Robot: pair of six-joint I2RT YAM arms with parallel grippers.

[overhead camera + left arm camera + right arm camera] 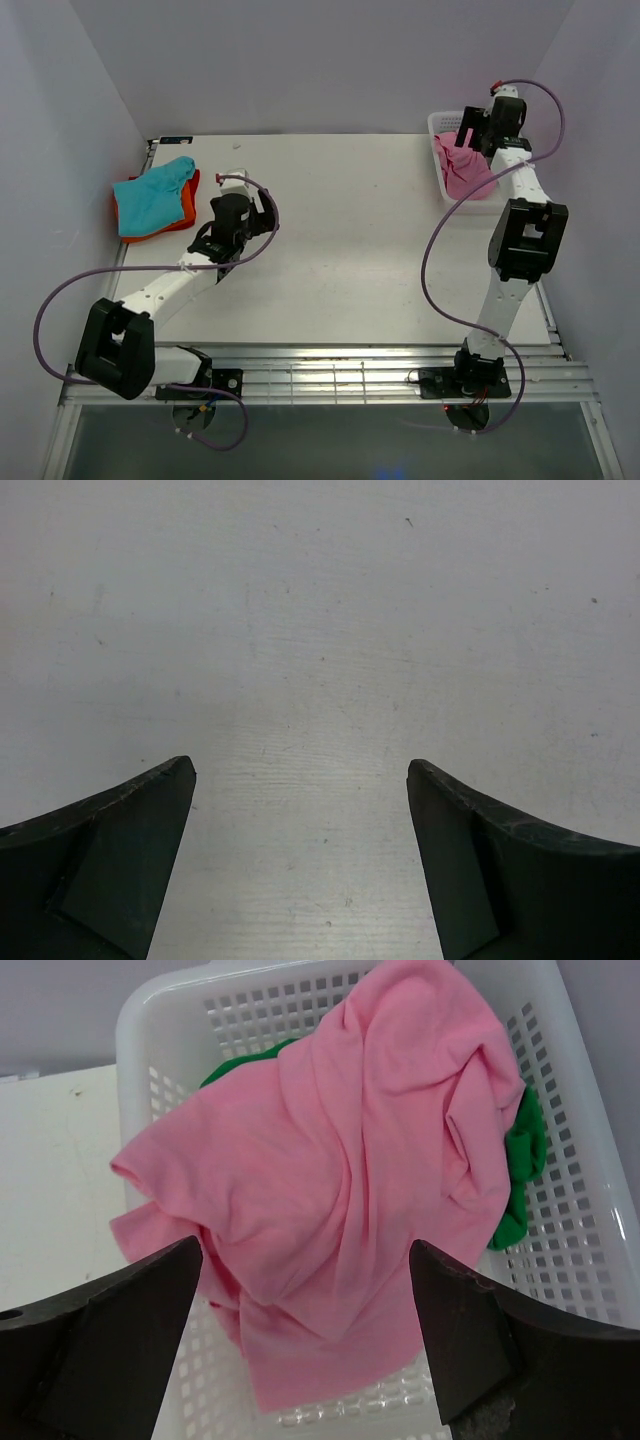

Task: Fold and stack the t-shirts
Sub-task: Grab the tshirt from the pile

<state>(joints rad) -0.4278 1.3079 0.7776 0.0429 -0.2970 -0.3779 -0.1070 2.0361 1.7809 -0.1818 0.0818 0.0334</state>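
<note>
R side first: right gripper (303, 1248) jaws wide open, nothing pinched. Pink tee (350, 1160) sits straight below the gap, crumpled, filling most of the white mesh basket (590, 1210). One edge of it hangs over the basket rim on the table side. Can't tell how far above the cloth I am, and no contact is visible. Green tee (525, 1150) is under the pink one. Only a bit shows at the R wall and a sliver at the far-L corner; the rest is covered.

L side: left gripper (298, 765) jaws also wide open and empty. Only bare table (320, 600) shows between and beyond the fingers; no shirt in that wrist cam.

Top cam: teal tee (155, 195) lies on the orange tee (185, 212) at the far-L table edge, to the L of my left gripper and apart from it. Orange shows only as a rim on the R and near sides.

Hard to read: near basket corners are cut off by my R fingers. In the top cam my R arm blocks part of the basket. Can't tell how neatly the teal/orange pile is folded.
</note>
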